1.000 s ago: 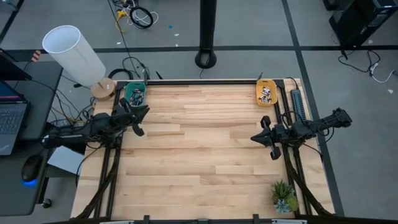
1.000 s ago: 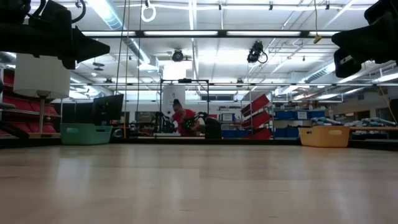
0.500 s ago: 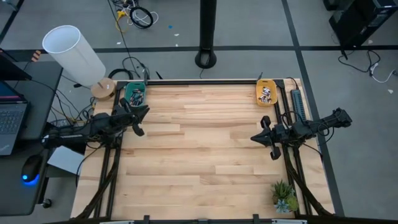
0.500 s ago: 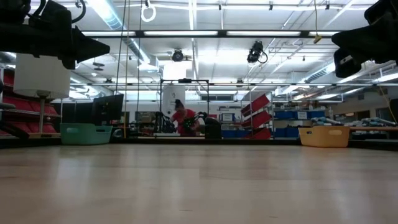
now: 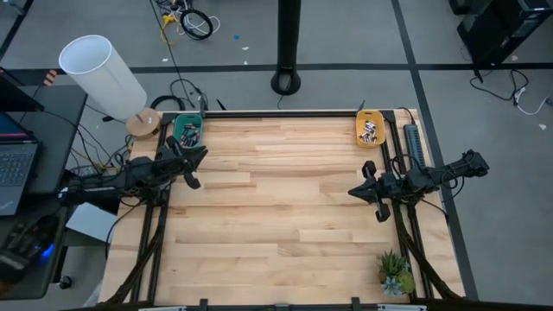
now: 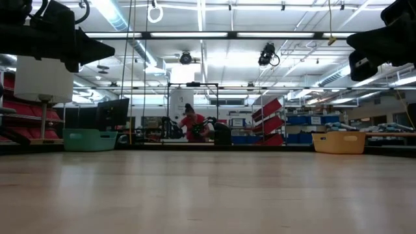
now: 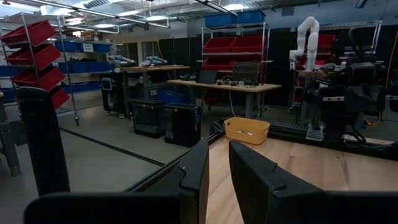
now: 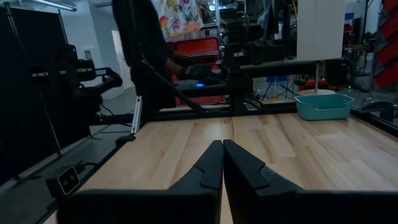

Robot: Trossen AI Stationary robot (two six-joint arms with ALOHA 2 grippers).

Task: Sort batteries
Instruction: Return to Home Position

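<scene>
The batteries (image 5: 371, 131) are seen lying in the orange tray (image 5: 360, 122) and the teal tray (image 5: 178, 124), set at two corners of the tabletop (image 5: 285, 199). The left pincer (image 7: 218, 146) is held narrowly parted above the left edge, and the right pincer (image 8: 222, 144) is clenched on nothing above the right edge. Each cell is judged light, rigid, slippery and apt to roll, and is best gripped across its middle.
</scene>
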